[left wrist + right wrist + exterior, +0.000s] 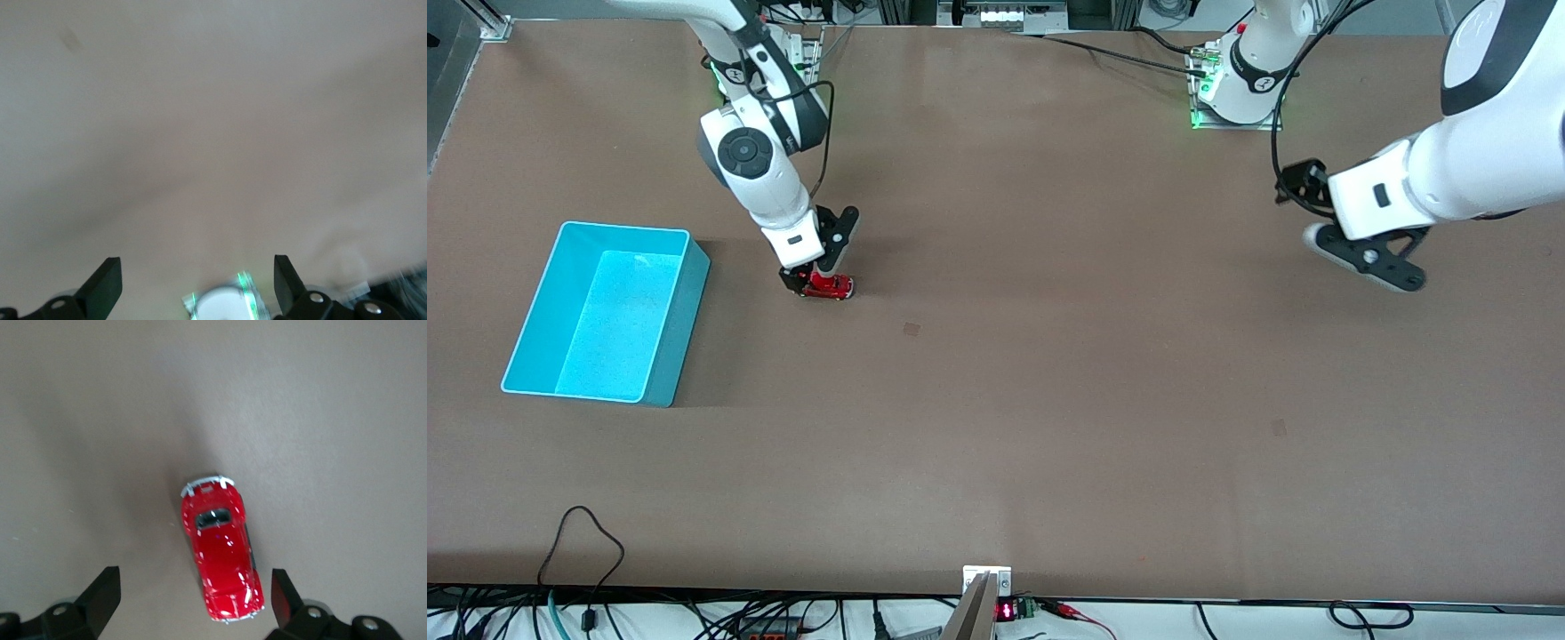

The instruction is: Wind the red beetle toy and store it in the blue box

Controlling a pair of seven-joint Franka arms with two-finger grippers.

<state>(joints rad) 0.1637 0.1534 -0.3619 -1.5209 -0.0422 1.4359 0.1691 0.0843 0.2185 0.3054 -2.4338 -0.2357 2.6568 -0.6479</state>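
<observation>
The red beetle toy [829, 286] rests on the brown table, beside the blue box [609, 311] toward the left arm's end. My right gripper [809, 283] hangs just over it with its jaws spread wide. In the right wrist view the toy [221, 549] lies between the two black fingertips [100, 593], closer to one, touching neither. The blue box stands open-topped and empty near the right arm's end. My left gripper [1369, 258] is open and empty, held in the air over the left arm's end of the table; its wrist view shows its fingertips [107, 283] apart over bare table.
The left arm's base [1232, 89] with green lights stands at the table's back edge and shows in the left wrist view [223, 303]. Cables [587, 551] lie along the table's edge nearest the front camera.
</observation>
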